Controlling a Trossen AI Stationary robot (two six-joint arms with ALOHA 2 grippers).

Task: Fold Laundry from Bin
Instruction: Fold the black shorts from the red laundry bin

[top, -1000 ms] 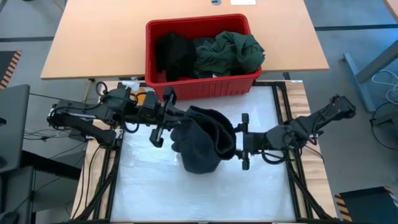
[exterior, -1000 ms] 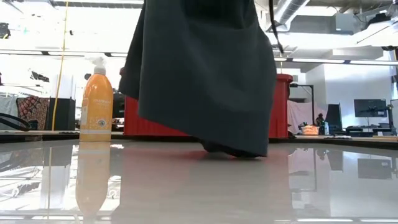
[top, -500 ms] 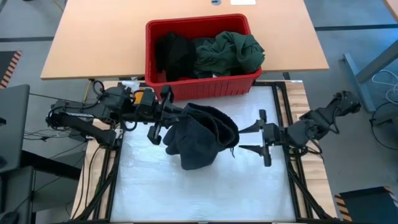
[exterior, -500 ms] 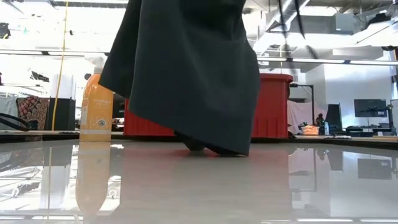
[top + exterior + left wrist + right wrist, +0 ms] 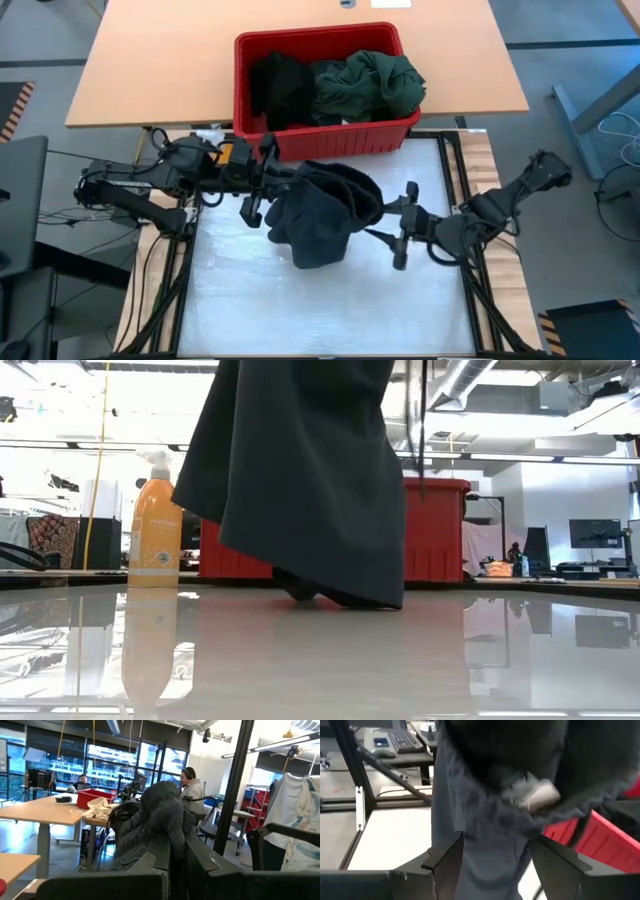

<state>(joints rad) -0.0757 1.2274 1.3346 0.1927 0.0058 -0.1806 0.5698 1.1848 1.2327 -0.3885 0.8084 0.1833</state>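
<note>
A dark grey garment of the laundry hangs over the white mat, held up by my left gripper, which is shut on it. Its lower end hangs above the table. My right gripper is open at the garment's right side. In the right wrist view its fingers stand on either side of the hanging cloth. The red bin at the far side holds a dark green shirt and black clothes. My left gripper pinches a gathered bunch of the garment's upper part between its two fingers, coming about level from the table's left. The cloth hangs slack below the hold, with its bottom end clear of the table. My right gripper's open fingers flank the cloth; whether they touch it I cannot tell.
An orange spray bottle stands at the mat's far left corner, near the bin. The tan tabletop carries the bin. People sit at desks in the room beyond. The mat's near half lies bare.
My right gripper drew back from the garment toward the table's right edge, then came in toward it again, rolling at the wrist, its fingers staying open. The hanging garment swung a little toward the left.
</note>
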